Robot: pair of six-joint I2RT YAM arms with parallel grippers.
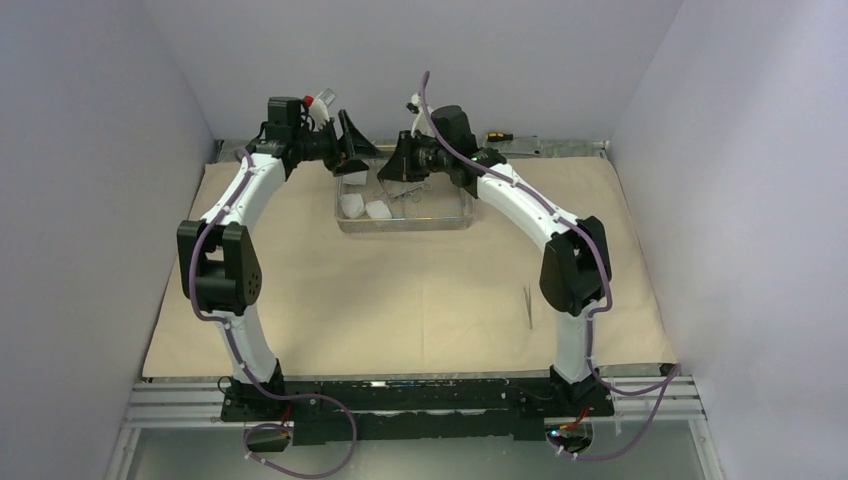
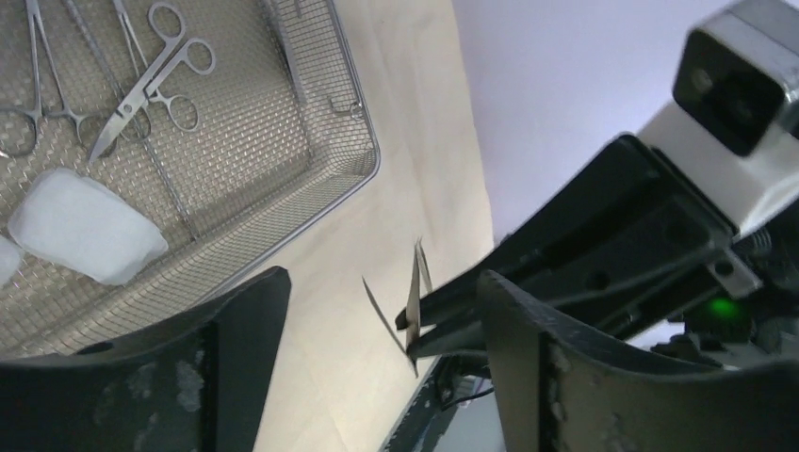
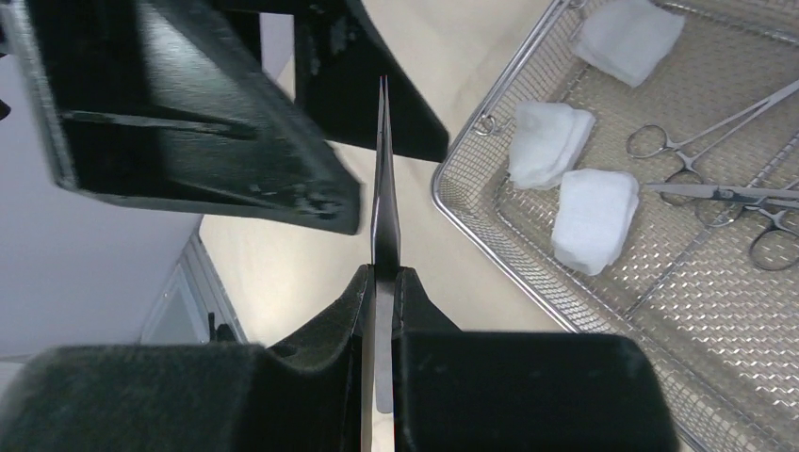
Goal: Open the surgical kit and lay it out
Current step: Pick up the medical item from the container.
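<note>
Beige wrap cloth (image 1: 400, 300) spread flat; rectangular steel wire-mesh tray (image 1: 405, 226) at far centre. We see right gripper (image 3: 382, 278) clamped on slim steel tweezers (image 3: 384, 188) beside tray, tips at left gripper (image 2: 382, 287), jaws apart: we judge handover.

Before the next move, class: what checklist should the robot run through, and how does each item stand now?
1. Right gripper shut on the held tweezers: ok.
2. Left gripper open: ok.
3. Held tweezers inside the left gripper's opening: cannot tell.
4. Wrap cloth spread flat: ok.
5. Gauze pads and clamps out of the mesh tray: not ok, they lie inside.
6. Second tweezers laid on the cloth: ok.
</note>
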